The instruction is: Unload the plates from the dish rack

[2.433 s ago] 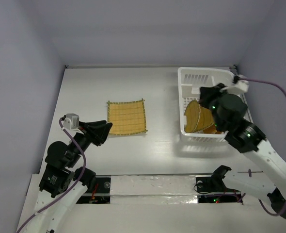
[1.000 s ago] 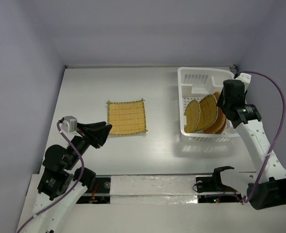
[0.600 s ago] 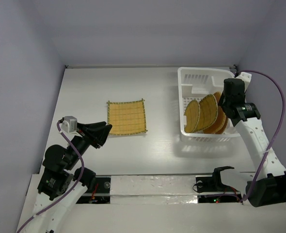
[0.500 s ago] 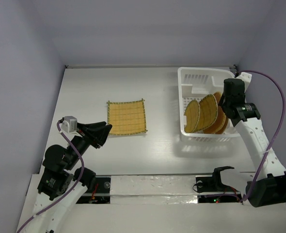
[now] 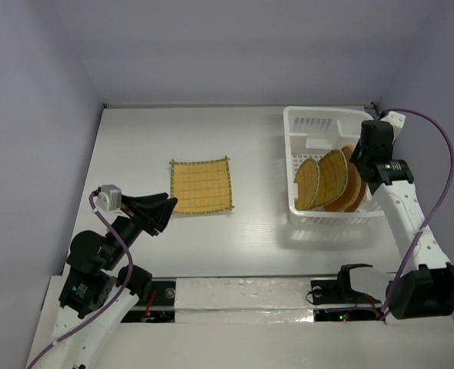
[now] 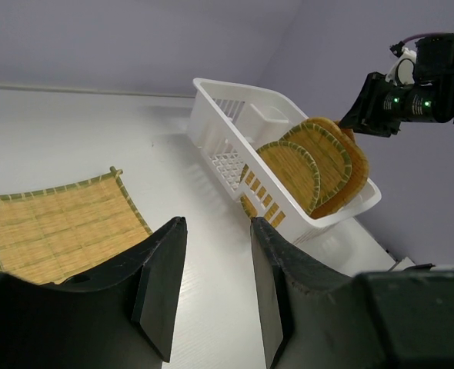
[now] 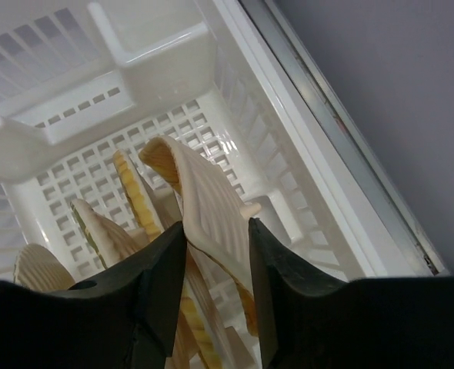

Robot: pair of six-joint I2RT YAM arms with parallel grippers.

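The white dish rack (image 5: pixel 319 117) stands at the right of the table. Several tan woven plates (image 5: pixel 331 178) stand on edge in it, also seen in the left wrist view (image 6: pixel 312 157). A square plate (image 5: pixel 201 186) lies flat at the table's middle left. My right gripper (image 5: pixel 363 157) is over the rack's right side. In the right wrist view it (image 7: pixel 217 227) is open, its jaws on either side of the top edge of the rightmost plate (image 7: pixel 204 192). My left gripper (image 5: pixel 165 209) is open and empty, low beside the square plate (image 6: pixel 58 227).
The rack's right wall (image 7: pixel 288 154) is close to the right finger, and the grey side wall (image 5: pixel 427 77) is just beyond it. Bare white table (image 5: pixel 258 223) lies between the square plate and the rack.
My right arm has swung from the rack's near side to its right side, and the gripper has come down over the rightmost plate. The left arm has not moved.
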